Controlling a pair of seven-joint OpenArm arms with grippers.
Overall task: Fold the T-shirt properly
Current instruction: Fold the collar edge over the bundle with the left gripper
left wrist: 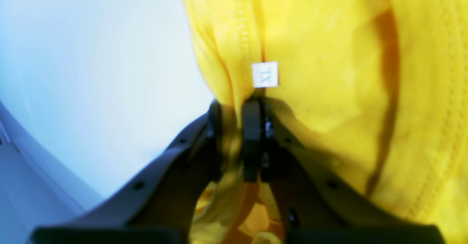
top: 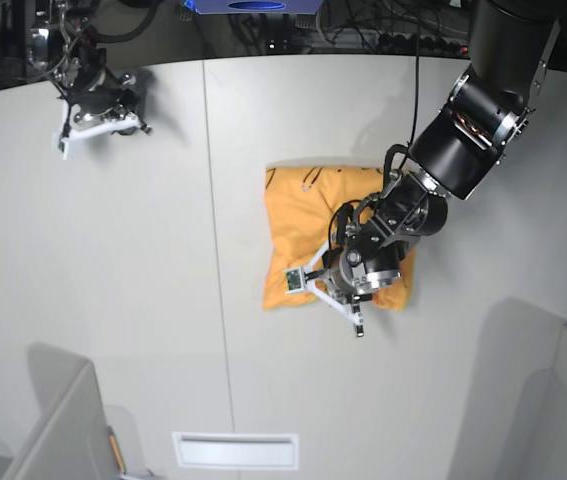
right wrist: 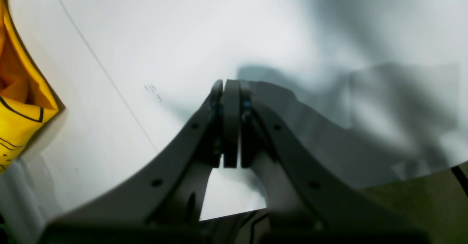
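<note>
The orange-yellow T-shirt (top: 308,215) lies as a compact folded bundle in the middle of the white table (top: 113,280). My left gripper (top: 308,277) hangs over its front edge. In the left wrist view it (left wrist: 234,116) is shut on a ridge of T-shirt (left wrist: 329,72) fabric, just below a small white size tag (left wrist: 265,74). My right gripper (top: 66,140) is far off at the back left corner. Its fingers (right wrist: 230,90) are shut with nothing between them. A corner of the T-shirt (right wrist: 18,119) with thin dark marks shows at the left edge of the right wrist view.
A seam (top: 210,220) runs front to back across the table, left of the shirt. A narrow slot (top: 235,450) sits near the front edge. Grey dividers stand at the front left (top: 58,420) and front right (top: 563,400). Cables and gear (top: 293,30) line the back.
</note>
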